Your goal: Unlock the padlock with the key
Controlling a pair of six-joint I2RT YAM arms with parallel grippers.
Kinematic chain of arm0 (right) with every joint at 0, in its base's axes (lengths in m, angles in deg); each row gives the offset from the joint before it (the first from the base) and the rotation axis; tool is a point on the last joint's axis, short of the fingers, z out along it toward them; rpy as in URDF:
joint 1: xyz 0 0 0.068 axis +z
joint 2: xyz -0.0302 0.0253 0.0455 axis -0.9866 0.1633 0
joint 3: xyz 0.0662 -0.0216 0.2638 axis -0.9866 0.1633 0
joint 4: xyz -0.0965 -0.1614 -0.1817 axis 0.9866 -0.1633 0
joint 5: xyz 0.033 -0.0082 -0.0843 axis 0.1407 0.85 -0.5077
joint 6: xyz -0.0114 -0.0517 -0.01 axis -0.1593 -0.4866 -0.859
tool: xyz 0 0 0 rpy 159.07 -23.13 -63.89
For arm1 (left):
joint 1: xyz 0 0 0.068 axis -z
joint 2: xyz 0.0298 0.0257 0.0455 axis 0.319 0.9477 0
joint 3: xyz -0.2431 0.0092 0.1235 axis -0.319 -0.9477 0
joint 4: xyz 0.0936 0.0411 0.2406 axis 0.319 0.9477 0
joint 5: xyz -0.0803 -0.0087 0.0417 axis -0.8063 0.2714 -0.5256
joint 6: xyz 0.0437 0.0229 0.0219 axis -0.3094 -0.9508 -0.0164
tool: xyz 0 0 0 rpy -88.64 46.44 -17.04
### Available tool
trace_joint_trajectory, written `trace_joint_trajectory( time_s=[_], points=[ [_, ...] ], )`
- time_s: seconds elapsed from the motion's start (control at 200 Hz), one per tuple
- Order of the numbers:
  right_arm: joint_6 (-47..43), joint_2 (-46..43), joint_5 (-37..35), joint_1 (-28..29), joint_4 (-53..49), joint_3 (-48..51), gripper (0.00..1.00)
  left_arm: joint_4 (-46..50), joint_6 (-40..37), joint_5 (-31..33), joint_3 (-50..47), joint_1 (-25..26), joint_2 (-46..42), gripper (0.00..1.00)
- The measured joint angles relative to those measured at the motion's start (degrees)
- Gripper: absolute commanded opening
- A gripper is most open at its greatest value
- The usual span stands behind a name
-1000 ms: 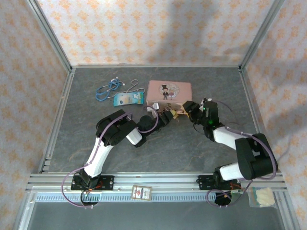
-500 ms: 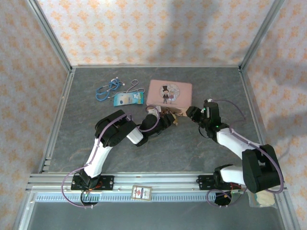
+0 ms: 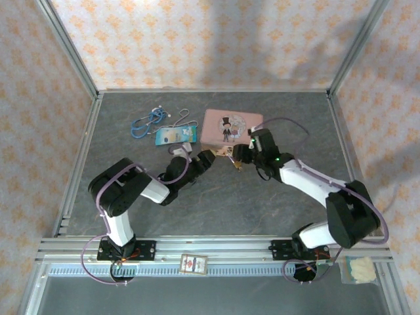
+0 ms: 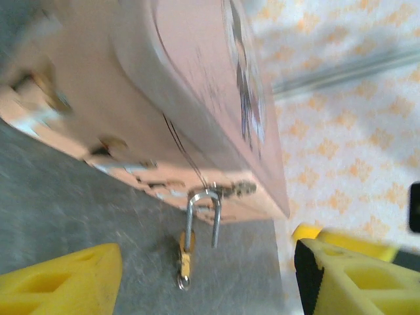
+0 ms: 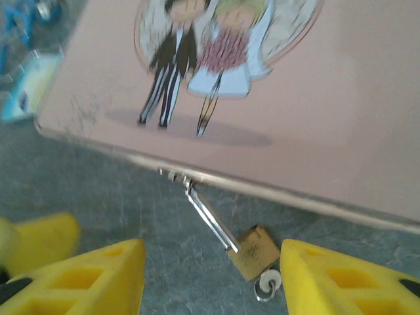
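The padlock (image 5: 252, 252) hangs by its thin shackle from the hasp on the front of the pink tin (image 5: 328, 98), its brass body lying on the grey table (image 3: 216, 203). The round silvery head of the key (image 5: 266, 284) sticks out of its bottom end. The right gripper (image 5: 211, 262) hovers over it with its yellow fingers spread wide. The padlock lies between them, nearer the finger on the right of that view, and touches neither. The left gripper (image 4: 209, 262) is also spread wide, and the padlock sits apart from both fingers in the gap. There, one shackle leg seems to end clear of the body.

Half a second ago the left gripper was closer to the padlock. It has since drawn back leftward and its elbow has dropped. The right gripper has moved in toward the tin, which has not shifted.

There are one padlock, one key, one tin, one blue cord bundle (image 3: 146, 122) and one blue-white card (image 3: 175, 135).
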Motion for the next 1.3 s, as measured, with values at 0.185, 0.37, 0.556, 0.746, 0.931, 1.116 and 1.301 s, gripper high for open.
trace_joint_trajectory(
  time_s=[0.185, 0.37, 0.556, 0.746, 0.931, 1.116, 1.301],
  points=[
    [-4.59, 9.53, -6.36, 6.23, -7.23, -6.25, 0.54, 0.35, -0.98, 1.20, -1.53, -4.39, -2.69, 0.67],
    [-7.15, 18.69, -17.11, 11.37, -12.35, -12.31, 0.51, 0.04, -0.94, 1.31, -1.51, -4.98, -2.47, 0.66],
    [-7.91, 22.45, -27.12, 12.85, -15.28, -13.68, 0.48, -2.51, -0.11, 0.81, -1.51, -5.01, -0.74, 0.65],
    [-8.57, 23.34, -31.23, 13.09, -15.56, -13.88, 0.40, -3.65, 0.72, 0.07, -1.53, -4.98, -0.26, 0.65],
    [-8.96, 23.63, -31.43, 13.11, -14.64, -13.62, 0.33, -4.37, 0.72, 0.04, -1.53, -5.01, -0.26, 0.65],
    [-9.73, 23.63, -31.47, 13.11, -11.19, -11.13, 0.39, -4.85, 0.72, 0.04, -1.53, -5.01, -0.26, 0.64],
    [-11.34, 23.54, -32.33, 13.42, -8.11, -9.77, 0.28, -5.16, 0.72, 0.07, -1.60, -5.01, -0.26, 0.64]
  ],
)
